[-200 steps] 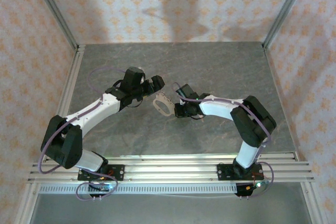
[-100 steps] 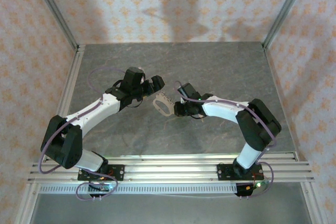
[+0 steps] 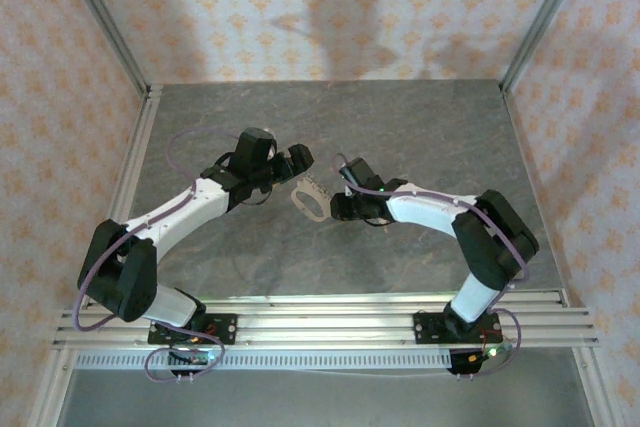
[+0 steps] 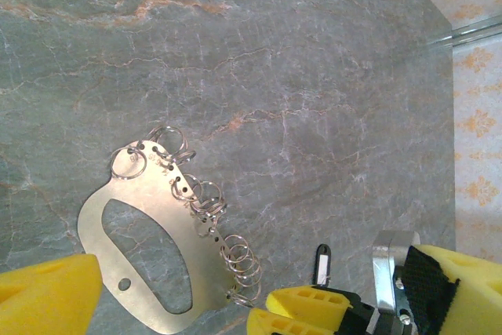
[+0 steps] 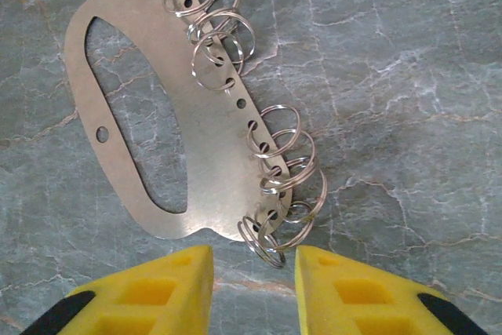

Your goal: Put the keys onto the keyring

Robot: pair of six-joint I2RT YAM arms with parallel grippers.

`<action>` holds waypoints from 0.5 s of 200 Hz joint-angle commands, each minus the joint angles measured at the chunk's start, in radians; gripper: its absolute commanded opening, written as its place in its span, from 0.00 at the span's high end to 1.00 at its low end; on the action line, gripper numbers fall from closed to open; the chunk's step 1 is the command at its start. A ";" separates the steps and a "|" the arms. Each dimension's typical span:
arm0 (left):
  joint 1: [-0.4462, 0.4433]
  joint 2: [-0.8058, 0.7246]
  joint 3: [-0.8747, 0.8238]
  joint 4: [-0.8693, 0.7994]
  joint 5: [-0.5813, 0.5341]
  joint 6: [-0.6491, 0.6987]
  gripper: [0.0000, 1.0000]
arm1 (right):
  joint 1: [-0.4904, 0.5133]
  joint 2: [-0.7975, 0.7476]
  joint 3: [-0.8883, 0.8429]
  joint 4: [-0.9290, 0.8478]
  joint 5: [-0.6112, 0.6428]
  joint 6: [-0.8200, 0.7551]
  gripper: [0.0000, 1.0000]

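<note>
My left gripper (image 3: pixel 297 161) and right gripper (image 5: pixel 252 260) stood open, flanking the keyring (image 5: pixel 212 139) lying flat mid-table (image 3: pixel 420 127). I judged myself approaching its rings (image 5: pixel 276 229); next needed a fine pinch.

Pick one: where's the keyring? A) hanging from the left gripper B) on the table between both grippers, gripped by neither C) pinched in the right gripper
B: the keyring lies on the table between the open left gripper and the right gripper, whose fingers stand apart without pinching it.
</note>
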 commanded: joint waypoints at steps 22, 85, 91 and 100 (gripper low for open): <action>0.006 -0.009 -0.016 0.014 0.007 0.009 0.00 | 0.008 0.023 -0.020 -0.006 0.032 -0.003 0.66; 0.006 -0.012 -0.017 0.007 0.001 0.013 0.00 | 0.008 0.069 -0.002 0.020 -0.008 0.009 0.67; 0.006 -0.010 -0.017 0.009 0.001 0.012 0.00 | 0.008 0.069 -0.002 0.022 -0.010 0.009 0.67; 0.006 -0.009 -0.017 0.011 0.002 0.013 0.00 | 0.008 0.068 0.000 0.024 -0.013 0.010 0.67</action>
